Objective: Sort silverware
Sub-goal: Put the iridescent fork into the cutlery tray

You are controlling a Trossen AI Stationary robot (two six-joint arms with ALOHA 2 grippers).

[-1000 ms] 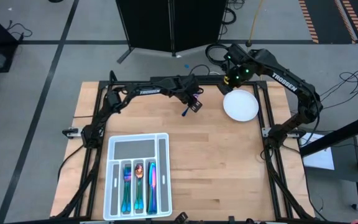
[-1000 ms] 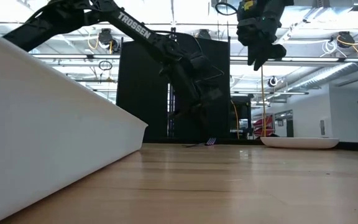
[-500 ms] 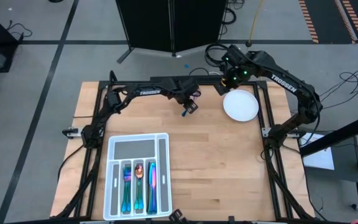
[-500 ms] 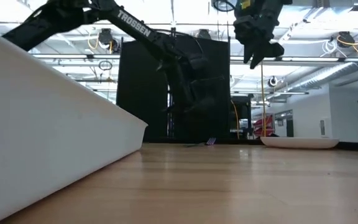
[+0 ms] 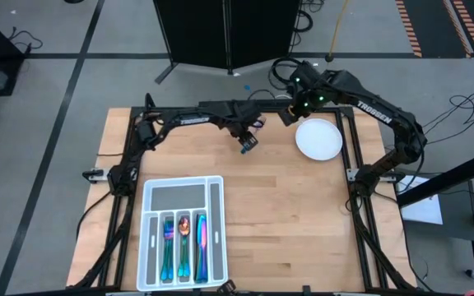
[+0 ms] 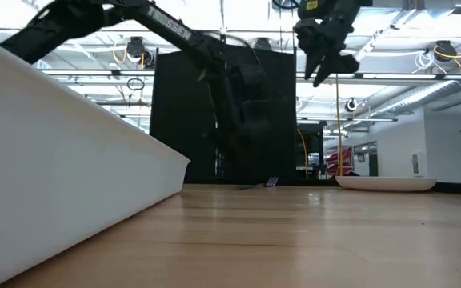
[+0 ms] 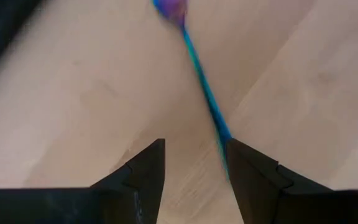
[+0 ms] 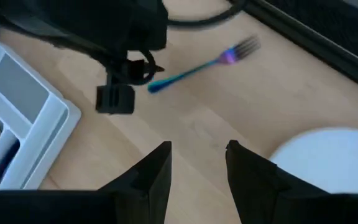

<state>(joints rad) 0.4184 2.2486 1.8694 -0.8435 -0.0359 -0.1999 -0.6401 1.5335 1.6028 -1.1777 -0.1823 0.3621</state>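
The left gripper [image 5: 248,141] hovers at the table's [image 5: 303,214] far middle, jaws apart and empty, over the handle end of a fork [image 8: 201,65] that lies flat on the wood. The right gripper [image 5: 290,115] hangs higher beside the plate [image 5: 318,139], jaws apart, holding nothing. More silverware [image 5: 183,244] fills the tray [image 5: 183,191] near left.

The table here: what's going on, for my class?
Two arms are sorting silverware into a tray. Some pieces already lie in its slots. One fork lies on the table at the far side. The left gripper is above its handle end, fingers open, not gripping it. The right gripper hangs open beside the plate.
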